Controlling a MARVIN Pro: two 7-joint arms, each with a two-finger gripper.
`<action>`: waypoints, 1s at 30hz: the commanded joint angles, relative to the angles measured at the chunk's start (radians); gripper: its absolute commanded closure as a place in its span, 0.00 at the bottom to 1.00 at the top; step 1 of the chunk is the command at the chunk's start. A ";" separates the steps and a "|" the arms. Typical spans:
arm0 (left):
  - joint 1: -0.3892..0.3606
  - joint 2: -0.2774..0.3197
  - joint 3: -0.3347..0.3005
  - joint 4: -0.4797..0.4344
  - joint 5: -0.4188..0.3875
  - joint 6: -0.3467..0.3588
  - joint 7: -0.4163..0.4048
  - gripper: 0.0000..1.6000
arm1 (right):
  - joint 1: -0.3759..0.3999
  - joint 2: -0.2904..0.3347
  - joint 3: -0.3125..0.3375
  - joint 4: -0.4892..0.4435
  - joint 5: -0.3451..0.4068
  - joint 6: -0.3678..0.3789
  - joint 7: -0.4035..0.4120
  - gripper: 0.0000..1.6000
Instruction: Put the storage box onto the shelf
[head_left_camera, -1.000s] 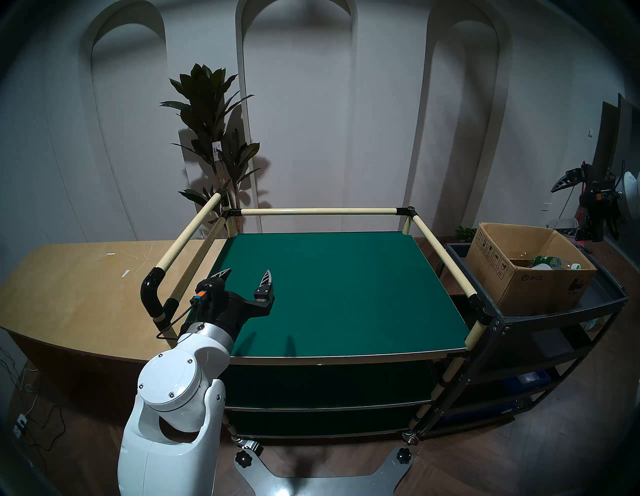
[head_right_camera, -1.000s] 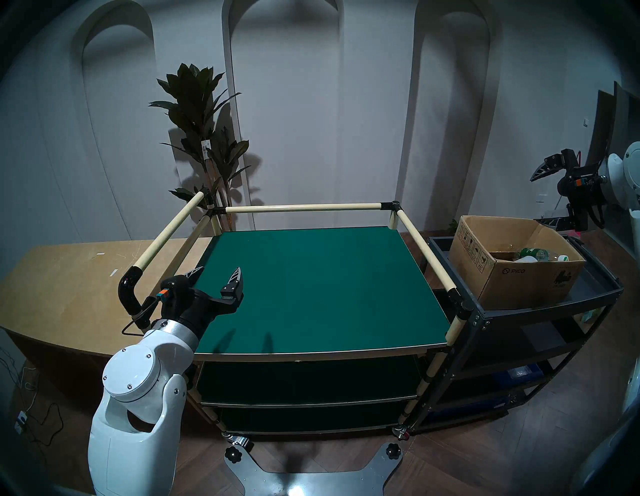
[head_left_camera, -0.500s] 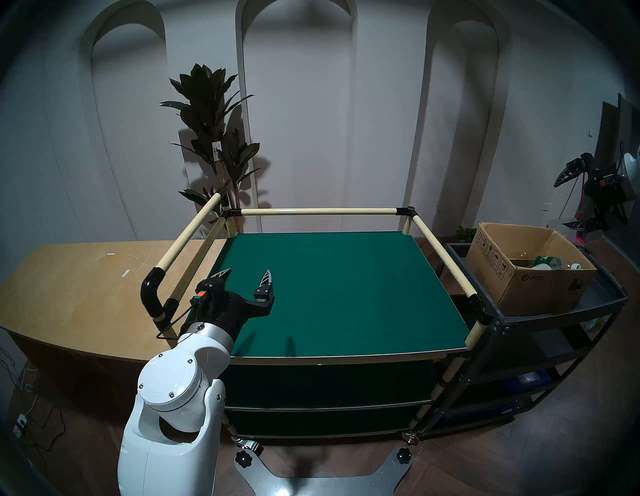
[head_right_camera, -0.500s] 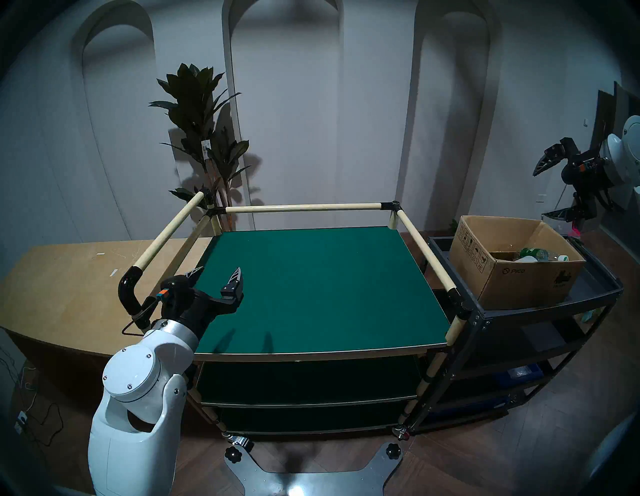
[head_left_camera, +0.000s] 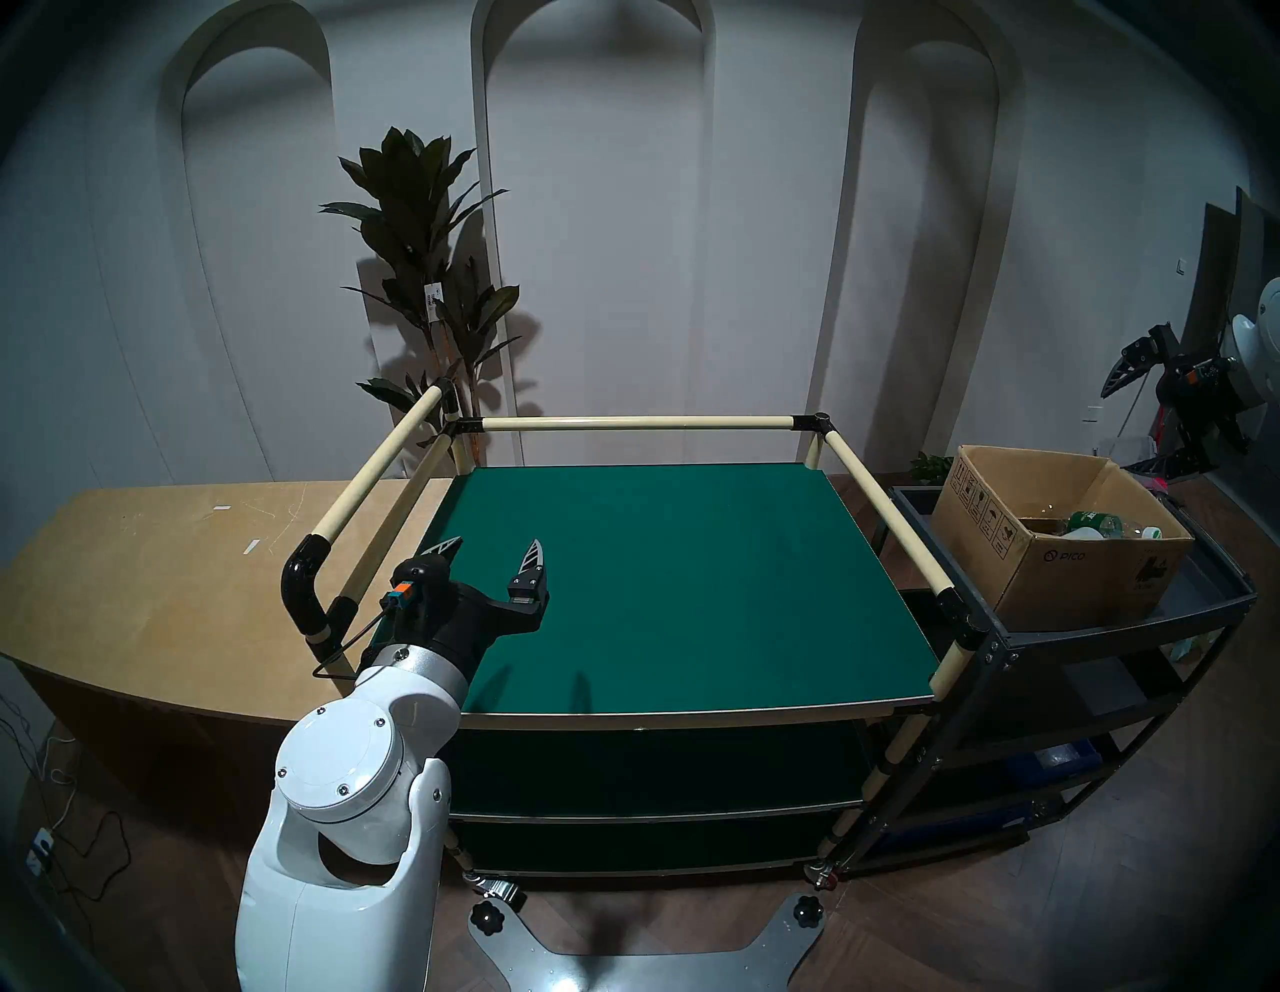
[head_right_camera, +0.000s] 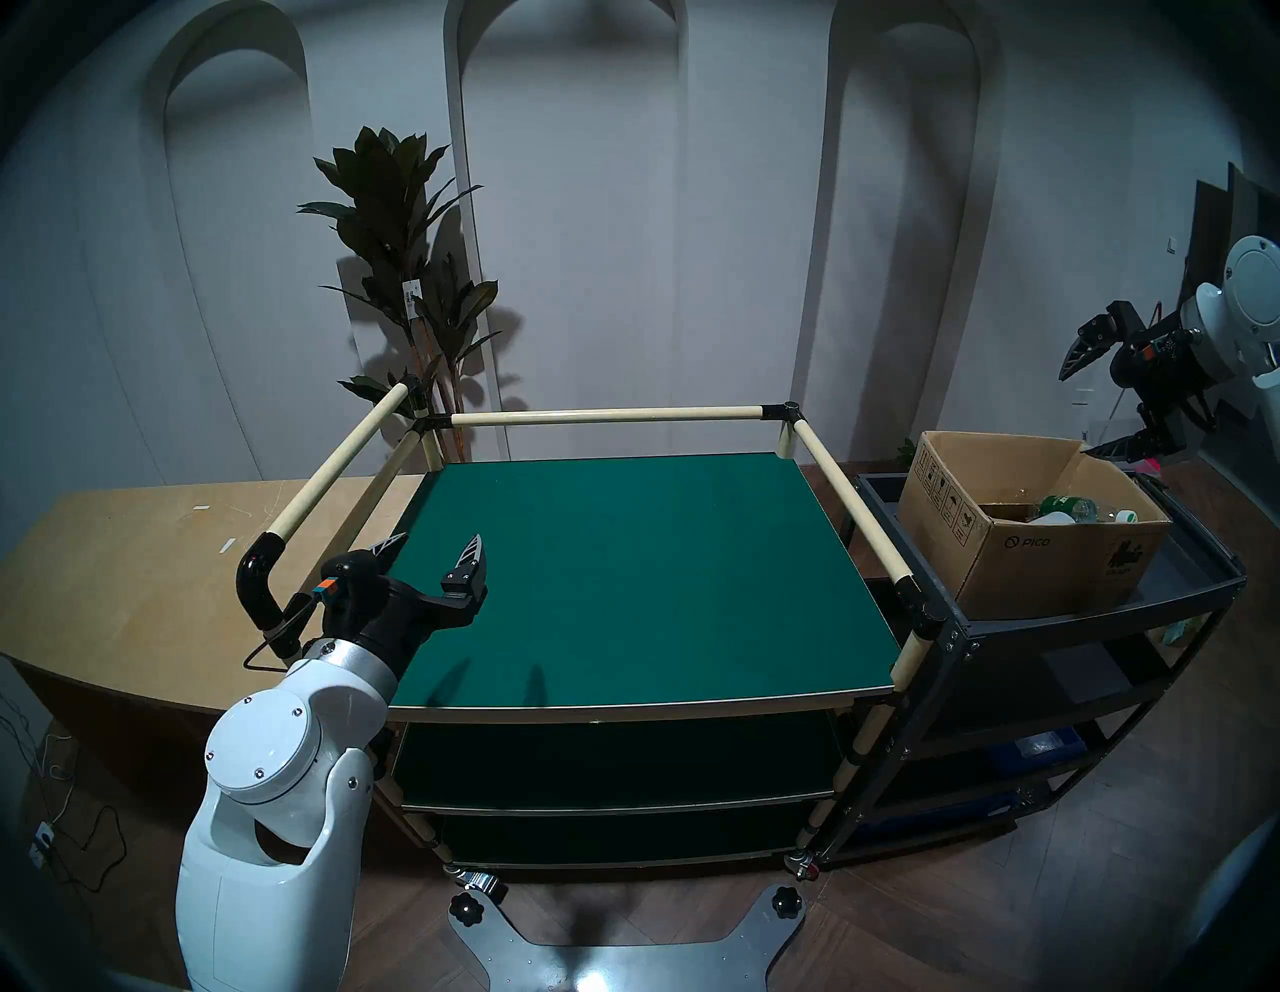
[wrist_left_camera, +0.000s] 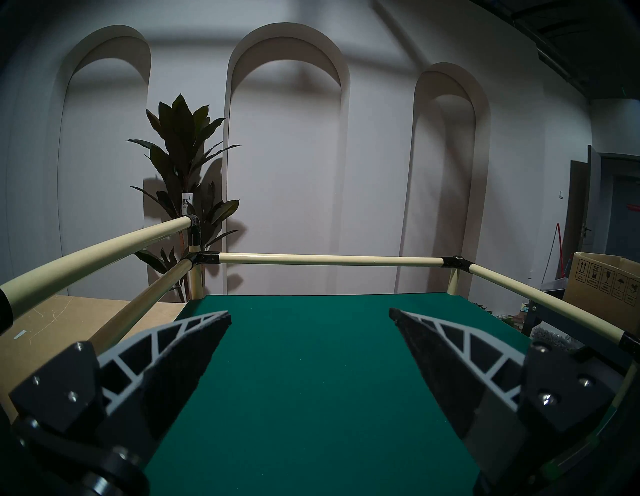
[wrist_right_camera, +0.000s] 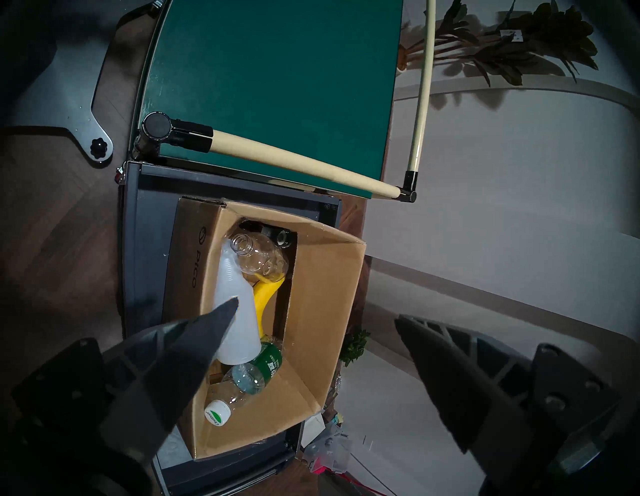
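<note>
Wooden table (head_left_camera: 159, 589): stands at the far left, against the left side of the shelf; pale strips of tape lie on its top.
Potted plant (head_left_camera: 422, 277): stands by the wall behind the shelf's far left corner, a white tag on its stem.
Left gripper (head_left_camera: 493, 546): hovers well above the near left part of the shelf's top board, its two fingers spread wide apart with nothing between them; the left wrist view shows only green board in the gap.
Shelf (head_left_camera: 692, 717): a three-tier cart in the middle, with dark green boards, cream tube rails (head_left_camera: 637, 422) on the left, far and right sides, and black corner joints; the near side has no rail.
Top board (wrist_left_camera: 311, 363): bare green surface, crossed by the shadows of the left gripper's fingers near its front edge.
Black cart (head_left_camera: 1101, 630): a dark metal tray cart standing just beside the shelf's right side.
Storage box (head_left_camera: 1080, 561): brown cardboard with a "PICO" logo and handling symbols, sitting on the black cart's top tray, flaps up and open.
Box contents (wrist_right_camera: 242, 322): a white plastic bottle, clear plastic bottles, one with a green label, and something yellow.
Right gripper (head_left_camera: 1136, 429): hangs in the air at the far right, above the storage box's far right edge, fingers wide apart and gripping nothing; whether it touches the cardboard cannot be told.
</note>
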 joint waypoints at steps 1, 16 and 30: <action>-0.007 0.001 0.001 -0.021 0.000 -0.005 -0.002 0.00 | 0.098 -0.012 -0.058 0.043 -0.037 -0.009 -0.003 0.00; -0.006 0.001 0.001 -0.023 0.000 -0.005 -0.002 0.00 | 0.224 -0.065 -0.240 0.231 -0.167 -0.073 -0.003 0.00; -0.005 0.002 0.001 -0.026 -0.001 -0.005 -0.002 0.00 | 0.307 -0.063 -0.464 0.366 -0.272 -0.168 -0.003 0.00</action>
